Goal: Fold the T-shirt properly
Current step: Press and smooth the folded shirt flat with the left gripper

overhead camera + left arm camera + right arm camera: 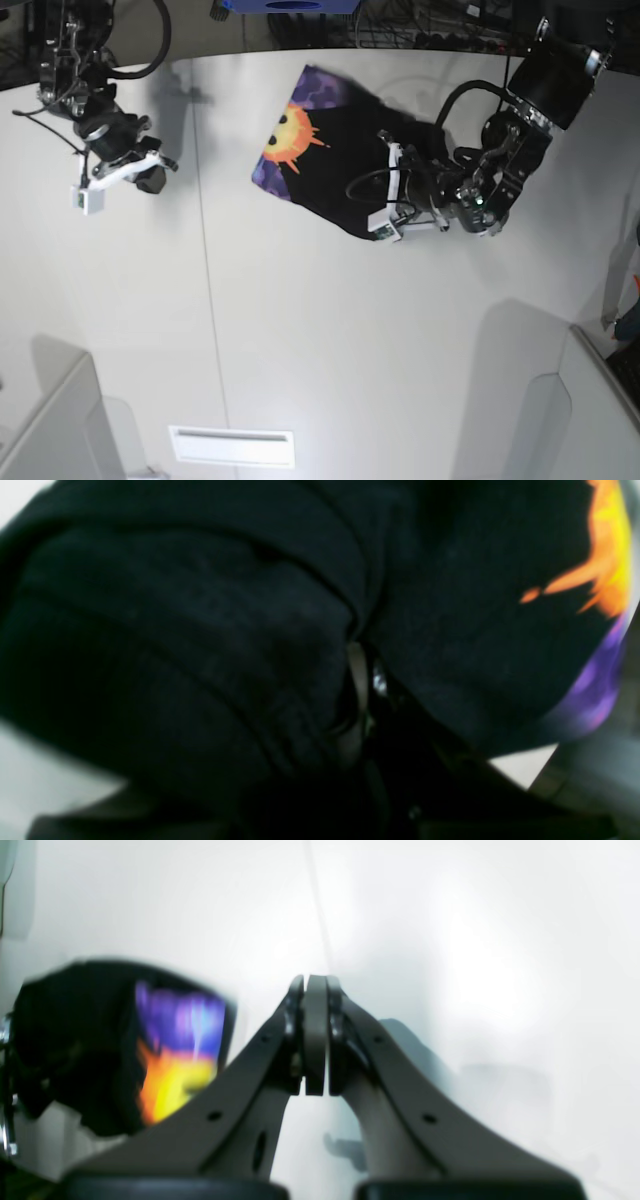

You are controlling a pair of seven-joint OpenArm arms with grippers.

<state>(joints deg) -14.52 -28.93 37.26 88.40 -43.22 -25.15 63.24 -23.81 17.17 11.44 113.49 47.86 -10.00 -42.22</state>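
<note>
From the left wrist camera, I see black cloth of the T-shirt (210, 645) filling almost the whole frame, bunched in thick folds. A strip of orange-yellow and purple print shows at the right edge. The left gripper (362, 690) is buried in a crease at centre; one pale pad and a metal glint are all I can make out. I cannot tell from this blurred view whether it is clenched on the cloth or merely pressed into it.

From the right wrist camera, I see the right gripper (315, 1035) clenched, its pads pressed together with nothing between them. It hangs above the white counter (475, 965). The T-shirt (75, 1040) lies well off to the left, print side up.

On the base view, the T-shirt (340, 160) lies on the counter (330, 340) near its far edge, right of centre, rumpled, with the sun print facing up at its left end. The left gripper (405, 195) is raised at the garment's right side, over black cloth. The right gripper (150, 175) is well apart, at upper left, clear of the garment.
</note>
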